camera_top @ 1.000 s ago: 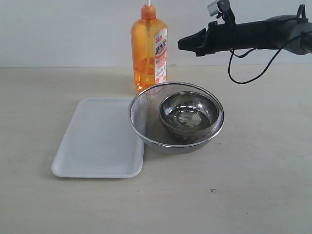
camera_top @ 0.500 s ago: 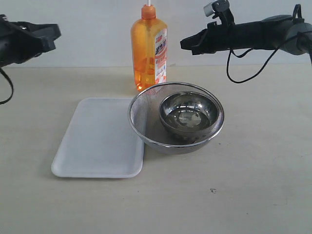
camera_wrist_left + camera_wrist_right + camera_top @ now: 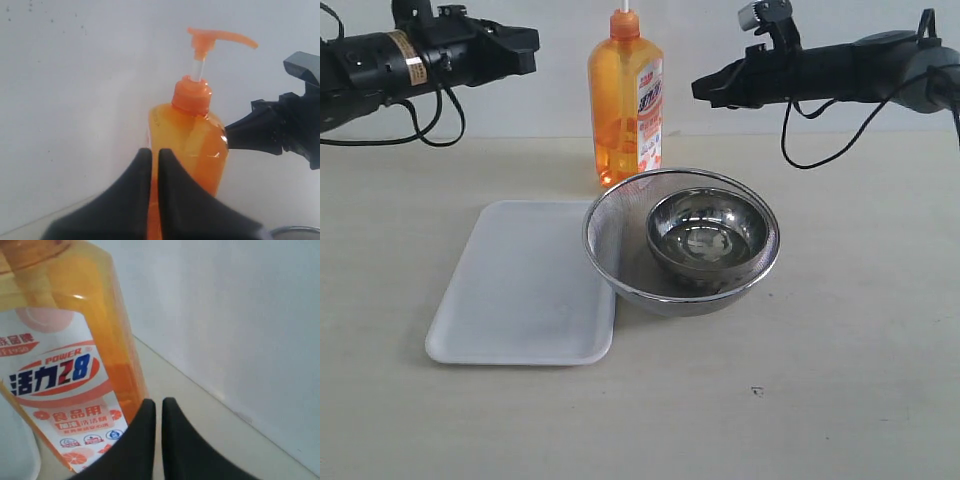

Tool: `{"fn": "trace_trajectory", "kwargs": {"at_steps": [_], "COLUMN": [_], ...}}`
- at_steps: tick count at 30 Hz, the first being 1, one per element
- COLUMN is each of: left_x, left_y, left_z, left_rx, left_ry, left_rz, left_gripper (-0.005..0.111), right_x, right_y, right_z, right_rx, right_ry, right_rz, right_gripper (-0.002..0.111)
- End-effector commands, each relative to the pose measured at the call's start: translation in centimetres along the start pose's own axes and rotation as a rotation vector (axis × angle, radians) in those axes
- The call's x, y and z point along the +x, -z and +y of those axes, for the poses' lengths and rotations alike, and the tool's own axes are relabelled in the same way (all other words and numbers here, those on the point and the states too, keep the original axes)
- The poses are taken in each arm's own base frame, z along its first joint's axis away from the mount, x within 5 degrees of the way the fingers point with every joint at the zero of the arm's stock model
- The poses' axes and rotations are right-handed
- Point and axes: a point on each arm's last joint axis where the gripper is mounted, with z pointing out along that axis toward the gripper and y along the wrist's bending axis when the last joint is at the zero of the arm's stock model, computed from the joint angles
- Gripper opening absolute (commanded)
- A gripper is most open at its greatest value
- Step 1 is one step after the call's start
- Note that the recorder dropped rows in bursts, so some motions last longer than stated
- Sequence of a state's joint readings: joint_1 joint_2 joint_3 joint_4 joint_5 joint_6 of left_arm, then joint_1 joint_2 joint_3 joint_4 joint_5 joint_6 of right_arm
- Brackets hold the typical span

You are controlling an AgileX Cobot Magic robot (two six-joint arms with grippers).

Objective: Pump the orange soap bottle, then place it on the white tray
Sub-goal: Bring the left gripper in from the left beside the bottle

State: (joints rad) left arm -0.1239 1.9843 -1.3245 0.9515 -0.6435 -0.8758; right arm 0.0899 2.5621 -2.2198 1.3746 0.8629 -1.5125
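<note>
The orange soap bottle (image 3: 625, 100) stands upright at the back of the table, behind the mesh strainer; its pump head is cut off by the top of the exterior view. The left wrist view shows the upper part of the bottle (image 3: 192, 140), with its orange pump head (image 3: 220, 37) raised on a white stem. My left gripper (image 3: 527, 45) hovers to the bottle's left, shut and empty (image 3: 154, 152). My right gripper (image 3: 703, 88) hovers to its right, shut and empty (image 3: 158, 402), beside the labelled bottle (image 3: 65, 365). The white tray (image 3: 510, 290) lies flat at front left.
A round steel mesh strainer (image 3: 610, 235) holding a metal bowl (image 3: 705, 235) sits just in front of the bottle and touches the tray's right edge. A black cable (image 3: 825, 140) hangs under the right arm. A pale wall stands right behind the bottle.
My left arm has come in from the left edge toward the bottle at shoulder height. The right gripper has stayed at about the same height. The bottle, tray and strainer have not moved.
</note>
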Motion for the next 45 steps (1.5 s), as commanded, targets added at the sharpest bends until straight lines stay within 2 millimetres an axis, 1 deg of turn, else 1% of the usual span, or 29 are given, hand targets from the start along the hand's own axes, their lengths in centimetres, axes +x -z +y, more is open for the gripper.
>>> {"fn": "trace_trajectory", "kwargs": {"at_steps": [1,3,6,9,12,14,16,18,21,24,26,30,33,34,35,37,41,45], "left_x": [0.5,0.8,1.2,1.4,1.2,0.8,0.6,1.1,2.1,3.0,2.9,1.9,1.9,2.3,2.5,2.6,2.5,2.4], "left_y": [-2.0,-2.9,-4.1,-5.2,-6.1,-6.5,-6.9,-7.7,-8.7,-9.5,-9.6,-10.0,-10.3,-10.5,-10.6,-10.6,-10.6,-10.7], "left_z": [0.3,0.2,-0.3,-0.3,-0.4,0.1,0.3,1.0,1.4,1.2,0.9,0.2,-0.5,-1.0,-1.2,-1.4,-1.4,-1.8], "left_rx": [0.014,0.025,0.037,-0.009,-0.077,-0.121,-0.125,-0.155,-0.154,-0.109,-0.099,-0.071,-0.071,-0.084,-0.097,-0.091,-0.087,-0.066], "left_ry": [0.020,0.030,-0.007,-0.036,-0.068,-0.079,-0.080,-0.083,-0.071,-0.013,-0.021,-0.062,-0.043,-0.092,-0.133,-0.149,-0.114,-0.104], "left_rz": [0.000,0.001,0.029,0.083,0.120,0.128,0.117,0.127,0.131,0.113,0.113,0.087,0.096,0.132,0.158,0.162,0.158,0.149], "left_gripper": [0.005,0.005,0.005,0.005,0.005,0.005,0.005,0.005,0.005,0.005,0.005,0.005,0.005,0.005,0.005,0.005,0.005,0.005], "right_x": [-1.4,-1.5,-1.5,-1.6,-1.6,-1.6,-1.6,-1.6,-1.5,-1.5,-1.5,-1.5,-1.7,-2.1,-2.4,-3.0,-4.5,-4.7], "right_y": [-0.5,-0.9,-1.3,-1.4,-1.3,-1.3,-1.3,-1.3,-1.3,-1.3,-1.3,-1.3,-1.3,-1.2,-1.2,-1.1,-0.8,-0.7], "right_z": [1.0,1.5,1.8,1.9,1.9,1.9,1.9,2.0,2.1,2.5,2.5,2.2,1.3,1.2,1.3,1.4,1.6,2.0], "right_rx": [0.009,-0.002,-0.001,0.003,0.003,0.001,0.001,-0.009,-0.028,-0.066,-0.070,-0.030,0.067,0.079,0.065,0.062,0.048,0.008], "right_ry": [0.026,0.043,0.048,0.048,0.044,0.042,0.027,0.007,0.007,0.008,0.008,0.007,-0.002,0.008,0.017,0.029,0.063,0.044], "right_rz": [-0.019,-0.018,-0.018,-0.018,-0.018,-0.018,-0.018,-0.017,-0.015,-0.012,-0.012,-0.015,-0.032,-0.040,-0.045,-0.060,-0.092,-0.089], "right_gripper": [0.000,0.000,0.000,0.000,0.000,0.000,0.000,0.000,0.000,0.000,0.000,0.000,0.000,0.000,0.000,0.000,0.000,0.000]}}
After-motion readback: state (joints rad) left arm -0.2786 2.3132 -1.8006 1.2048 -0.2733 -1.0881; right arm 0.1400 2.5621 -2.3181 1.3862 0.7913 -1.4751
